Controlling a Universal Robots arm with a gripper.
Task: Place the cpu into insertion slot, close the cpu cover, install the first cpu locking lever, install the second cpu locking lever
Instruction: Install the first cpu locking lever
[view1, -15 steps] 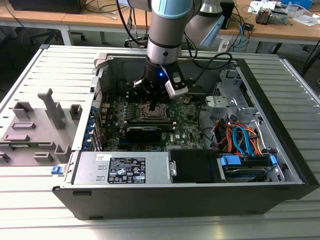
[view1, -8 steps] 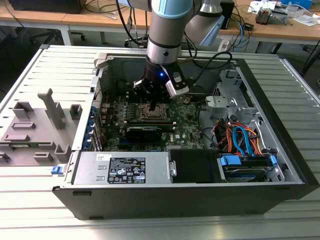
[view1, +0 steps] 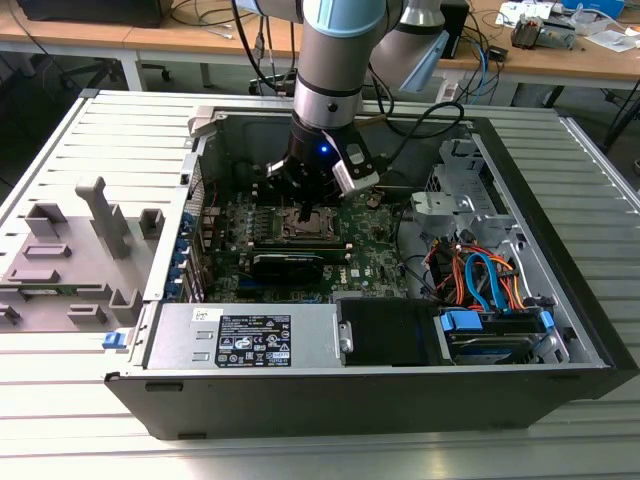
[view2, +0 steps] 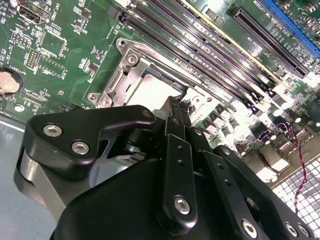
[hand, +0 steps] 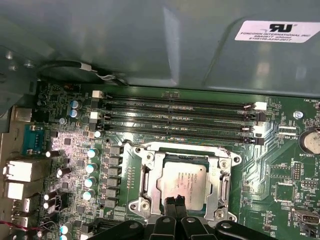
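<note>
The cpu (hand: 186, 181), a pale silver square, lies in its socket on the green motherboard (view1: 375, 245). The silvery cpu cover (hand: 159, 172) lies flat around it as a frame, and the chip shows through its window. My gripper (hand: 176, 201) stands straight down over the socket's edge, its two black fingertips pressed together with nothing between them, right at the cpu's rim. In the second wrist view the gripper (view2: 178, 102) tips meet just above the cpu (view2: 150, 92) and the cover (view2: 122, 82). In the exterior view the gripper (view1: 305, 213) reaches down into the open computer case.
Long memory slots (hand: 180, 117) run beside the socket. A black card (view1: 288, 262) sits just in front of it. The power supply (view1: 250, 335) and a drive bay with coloured cables (view1: 480, 280) fill the case's near side. A grey fixture (view1: 70, 250) stands at the exterior view's left.
</note>
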